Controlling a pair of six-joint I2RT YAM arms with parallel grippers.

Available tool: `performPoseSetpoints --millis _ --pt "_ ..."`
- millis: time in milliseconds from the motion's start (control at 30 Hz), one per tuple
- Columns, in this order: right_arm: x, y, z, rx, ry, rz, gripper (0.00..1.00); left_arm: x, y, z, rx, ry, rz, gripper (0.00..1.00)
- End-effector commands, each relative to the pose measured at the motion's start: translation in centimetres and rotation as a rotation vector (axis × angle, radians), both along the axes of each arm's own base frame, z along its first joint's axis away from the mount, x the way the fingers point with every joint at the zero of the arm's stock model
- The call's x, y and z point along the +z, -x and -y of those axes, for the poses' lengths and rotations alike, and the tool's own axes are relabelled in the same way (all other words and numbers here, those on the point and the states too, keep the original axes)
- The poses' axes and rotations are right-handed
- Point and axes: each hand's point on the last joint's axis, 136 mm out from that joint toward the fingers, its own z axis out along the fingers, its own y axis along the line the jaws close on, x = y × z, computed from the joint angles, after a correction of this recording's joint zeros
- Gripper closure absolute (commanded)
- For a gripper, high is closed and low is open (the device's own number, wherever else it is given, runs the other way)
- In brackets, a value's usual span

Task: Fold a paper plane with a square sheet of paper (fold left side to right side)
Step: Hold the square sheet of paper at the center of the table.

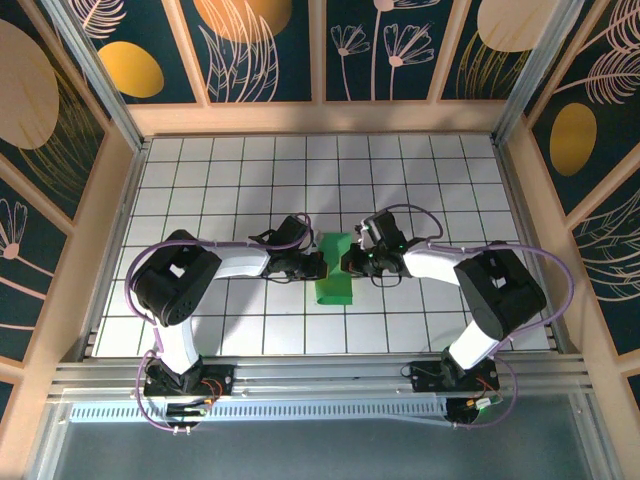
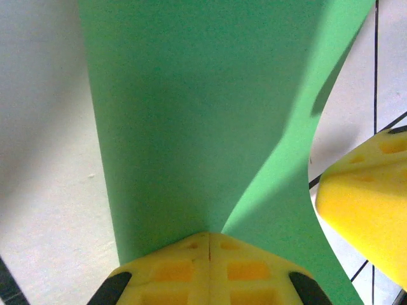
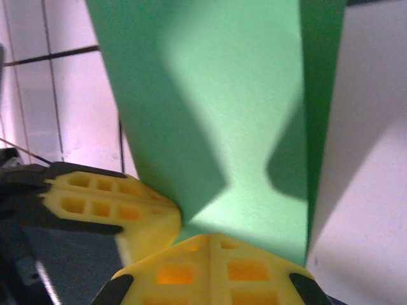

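The square sheet of paper [image 1: 335, 287] is bright green and lies folded into a narrow upright strip at the middle of the white tiled table. My left gripper [image 1: 322, 266] meets its left edge and my right gripper [image 1: 346, 263] its right edge, tips almost facing. In the left wrist view the left gripper [image 2: 210, 236] is shut, yellow pads together with no paper in the seam, tips against the paper [image 2: 191, 114], where a flap curves up to the right. The right gripper [image 3: 210, 238] is likewise shut against the paper [image 3: 241, 114]. Whether either tip pinches a layer is hidden.
The white grid table [image 1: 250, 180] is boxed in by wooden walls [image 1: 320, 118] at the back and sides. A metal rail [image 1: 320, 378] with both arm bases runs along the near edge. Each wrist view catches the other gripper's yellow finger [image 2: 365, 203] [image 3: 108, 203] close by.
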Motion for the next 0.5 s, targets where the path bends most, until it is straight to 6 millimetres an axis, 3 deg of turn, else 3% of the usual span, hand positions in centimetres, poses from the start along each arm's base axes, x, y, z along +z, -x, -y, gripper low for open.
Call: performPoseSetpoints --millis 0,300,467 --pt "1.0 -1.4 -1.8 0.008 -0.055 0.026 1.0 -2.6 0.8 -1.8 0.007 -0.103 -0.049 0.99" --pt "-0.4 -2.8 -4.6 0.046 -0.075 0.014 1.0 -2.6 0.8 -1.7 0.006 -0.104 -0.048 0.99" --pt "-2.2 -2.7 -4.5 0.04 -0.045 -0.03 1.0 -2.7 1.0 -1.8 0.005 -0.109 -0.053 0.99"
